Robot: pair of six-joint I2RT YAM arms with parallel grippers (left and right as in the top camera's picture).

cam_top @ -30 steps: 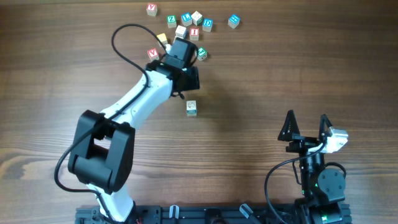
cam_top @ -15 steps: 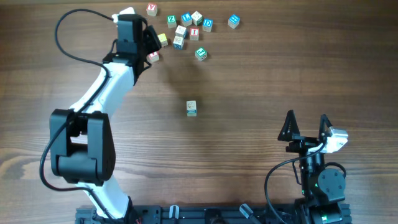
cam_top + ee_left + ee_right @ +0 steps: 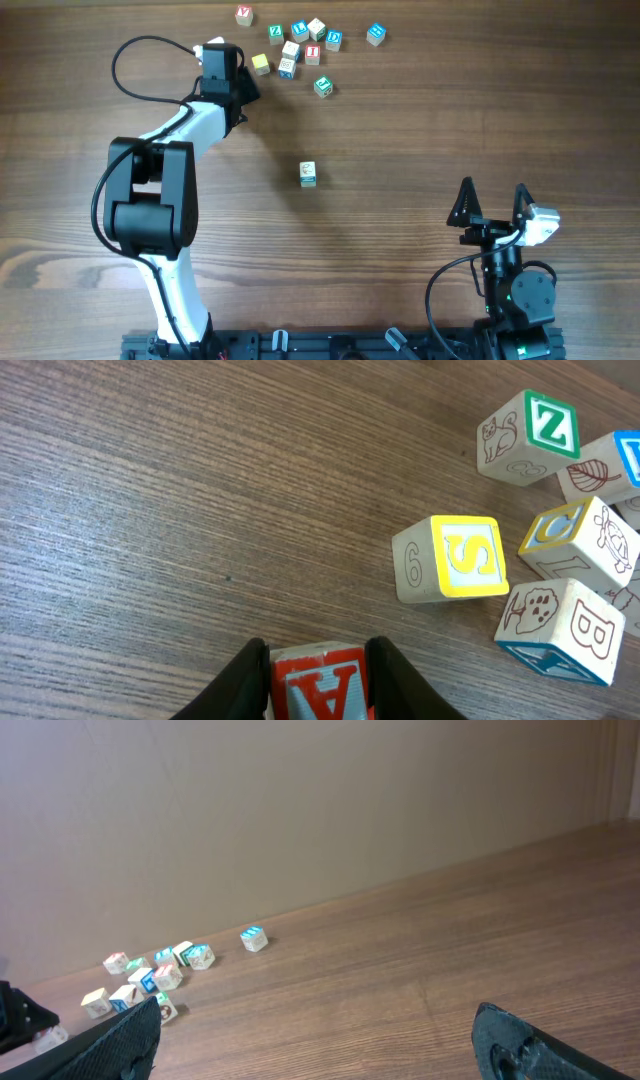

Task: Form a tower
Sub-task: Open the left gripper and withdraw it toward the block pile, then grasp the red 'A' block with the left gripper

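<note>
- At the table's far left, we find the left gripper (image 3: 318, 652) newly closed around the red A cube (image 3: 320, 688).
- We judge this cube destined for the tower (image 3: 307, 174), standing well apart.

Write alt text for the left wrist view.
The left gripper clasps a red A cube on the wooden table. Loose alphabet cubes lie at right: a yellow S cube nearest, plus a green Z cube and a B cube.
</note>
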